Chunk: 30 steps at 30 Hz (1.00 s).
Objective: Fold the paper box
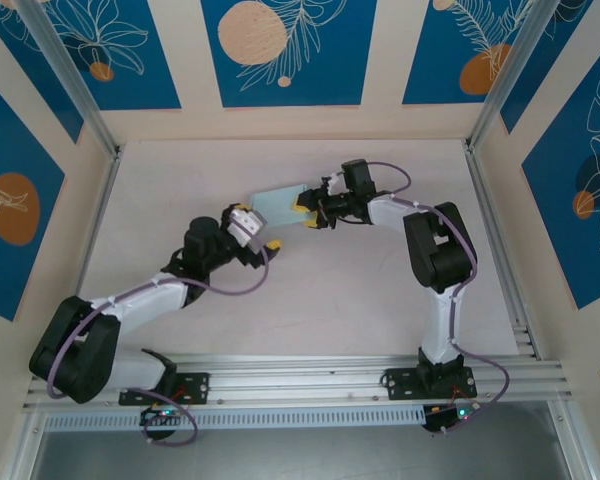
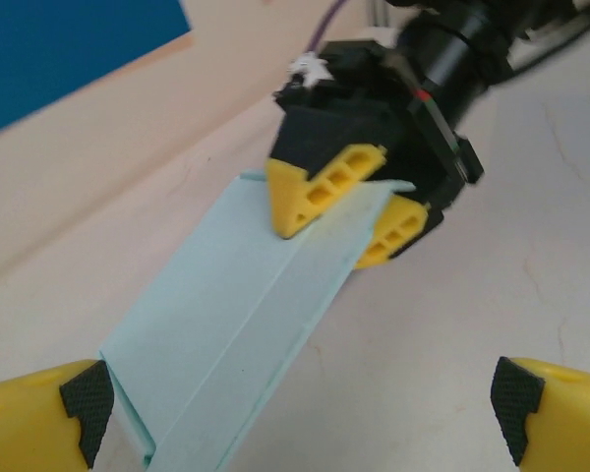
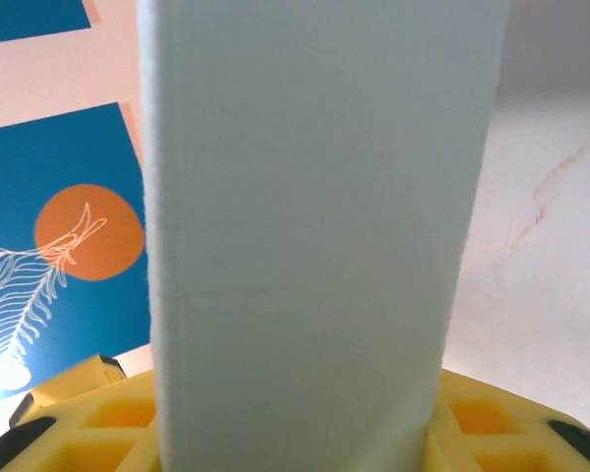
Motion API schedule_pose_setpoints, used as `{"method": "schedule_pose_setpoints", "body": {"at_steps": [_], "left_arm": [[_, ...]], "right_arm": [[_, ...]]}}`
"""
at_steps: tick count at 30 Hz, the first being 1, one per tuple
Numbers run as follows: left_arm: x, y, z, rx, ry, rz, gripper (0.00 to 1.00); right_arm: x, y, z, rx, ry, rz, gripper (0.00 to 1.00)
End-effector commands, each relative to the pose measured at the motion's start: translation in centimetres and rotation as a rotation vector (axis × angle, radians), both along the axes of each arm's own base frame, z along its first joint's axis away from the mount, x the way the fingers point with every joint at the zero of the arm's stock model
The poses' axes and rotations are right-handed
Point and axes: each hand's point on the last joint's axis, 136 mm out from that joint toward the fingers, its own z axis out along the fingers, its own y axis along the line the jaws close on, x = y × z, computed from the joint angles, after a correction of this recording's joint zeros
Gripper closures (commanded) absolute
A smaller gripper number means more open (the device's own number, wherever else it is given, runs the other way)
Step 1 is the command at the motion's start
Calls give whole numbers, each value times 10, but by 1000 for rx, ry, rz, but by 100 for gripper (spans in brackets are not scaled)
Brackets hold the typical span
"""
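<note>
Your right pincer (image 1: 305, 212) clamps the 3 o'clock end of the pale light-blue thin-card paper box (image 1: 278, 205) near the middle of the desk (image 1: 360, 290), while your left pincer (image 1: 258, 232) gapes wide at its 7 o'clock; the card looks light and easily crushed, so grip beside the creases.

The paper box (image 2: 246, 324) is showing as thin matt card, pale blue and smooth, with crisp creases. The right pincer (image 2: 324, 244) is presenting yellow plastic fingers moulded with open triangular ribs, on a matt black plastic body. The left pincer (image 2: 300, 403) is showing the same yellow plastic, its pads (image 2: 84, 398) looking black, rubbery and finely grained. The worktop (image 1: 360, 290) is appearing matt, off-white and faintly veined. The rail (image 1: 330, 375) at its near edge is gleaming like brushed metal.
</note>
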Motion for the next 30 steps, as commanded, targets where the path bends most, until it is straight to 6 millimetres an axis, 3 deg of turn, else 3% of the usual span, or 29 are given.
{"method": "schedule_pose_setpoints", "body": {"at_steps": [1, 11, 17, 25, 30], "left_arm": [[-5, -5, -9, 238, -162, -38, 1], [19, -12, -41, 528, -169, 54, 4], [29, -11, -38, 563, -190, 122, 22], [18, -16, -32, 524, -125, 74, 46], [11, -15, -31, 523, -97, 51, 57]], "right_arm": [[-27, 3, 16, 60, 105, 58, 60], [-54, 2, 33, 54, 106, 92, 59], [-64, 3, 35, 50, 109, 112, 59], [-70, -1, 31, 32, 100, 116, 58], [-74, -4, 35, 27, 84, 112, 50]]}}
